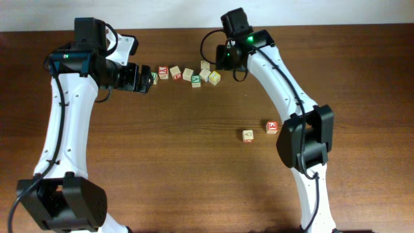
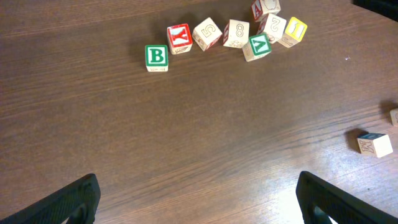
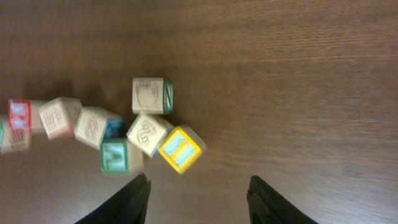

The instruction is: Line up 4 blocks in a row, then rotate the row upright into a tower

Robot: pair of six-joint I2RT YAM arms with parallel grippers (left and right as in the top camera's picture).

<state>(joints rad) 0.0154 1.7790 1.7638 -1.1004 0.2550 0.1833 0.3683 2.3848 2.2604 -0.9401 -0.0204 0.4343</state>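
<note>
left gripper [image 2: 198,202] jaws spread wide, holding nothing, above table [image 2: 186,137], right gripper [image 3: 198,199] jaws spread, nothing between, near yellow block [image 3: 181,149], green v block [image 2: 257,46] touching its neighbours

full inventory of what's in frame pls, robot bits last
table: 1, brown wood, under everything
green "B" block: 1, green face, left end of far row
red "Y" block: 1, red face, beside "B"
"5" block, "8" block, "2" block: 3, pale, along the row
green "V" block: 1, green face, in front of "8"
yellow block: 1, yellow face, row's right end
red-lettered block: 1, behind "2", partly cut off
blue-faced block: 1, apart, right of centre
red stray block: 1, beside it
left arm, right arm: 2, white, black joints
left gripper: black, open, near "B"
right gripper: black, open, by row's right end
</note>
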